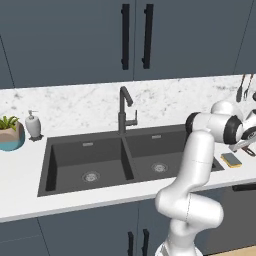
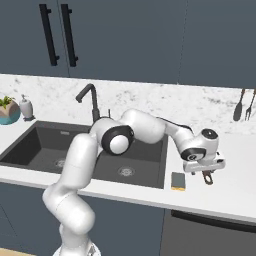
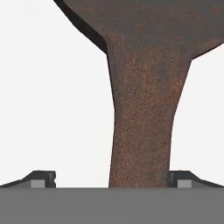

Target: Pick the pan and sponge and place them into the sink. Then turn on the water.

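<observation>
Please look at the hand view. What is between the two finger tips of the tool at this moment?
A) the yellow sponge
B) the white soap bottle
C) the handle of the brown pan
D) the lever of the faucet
C: in the hand view the long handle of the pan runs down between the two finger tips of the open tool, which has not closed on it.

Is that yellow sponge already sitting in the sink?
No, the sponge lies on the white counter just right of the sink, outside its basins.
</observation>
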